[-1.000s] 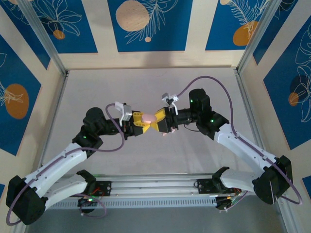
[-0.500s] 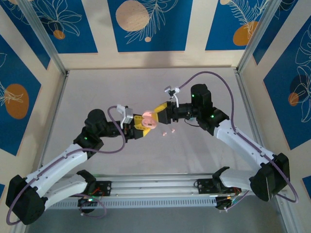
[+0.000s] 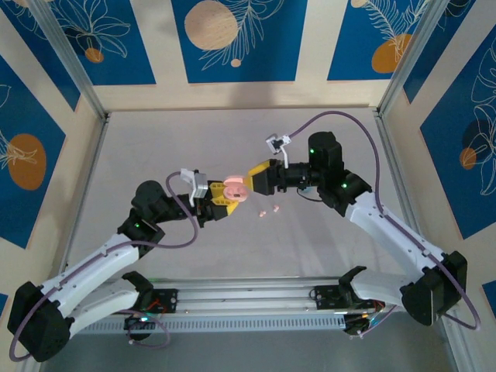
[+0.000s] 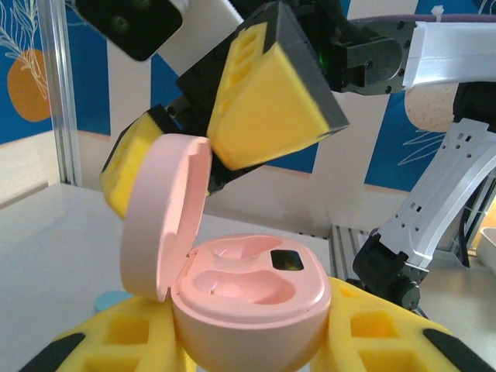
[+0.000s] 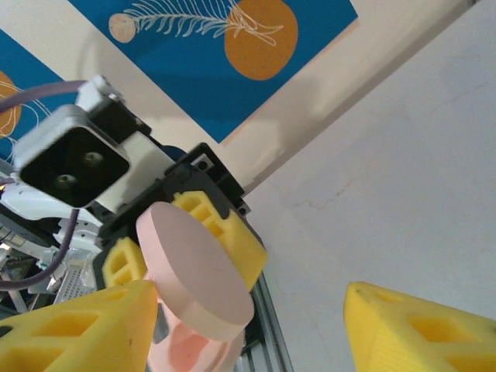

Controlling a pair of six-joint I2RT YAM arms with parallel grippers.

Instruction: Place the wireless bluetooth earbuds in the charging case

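Note:
A pink charging case (image 3: 235,191) hangs above the table's middle, my left gripper (image 3: 226,198) shut on its base. In the left wrist view the case (image 4: 248,302) sits between my yellow pads (image 4: 116,341) with its lid (image 4: 167,225) swung up and both wells bare. My right gripper (image 3: 249,178) faces it from the right, open. The lid (image 5: 198,263) lies close to the inner side of its left finger (image 5: 77,325), and the right finger (image 5: 418,333) stands far off. Two pink earbuds (image 3: 268,211) lie on the table just right of the case.
A metal frame and patterned walls (image 3: 232,39) enclose the pale table (image 3: 232,139). An aluminium rail (image 3: 248,298) runs along the near edge between the arm bases. Something small and light blue (image 4: 110,298) peeks out low behind the case.
The case's lid has swung up from shut. My right gripper has widened and moved slightly toward the table's far edge. The left gripper has stayed still with the case.

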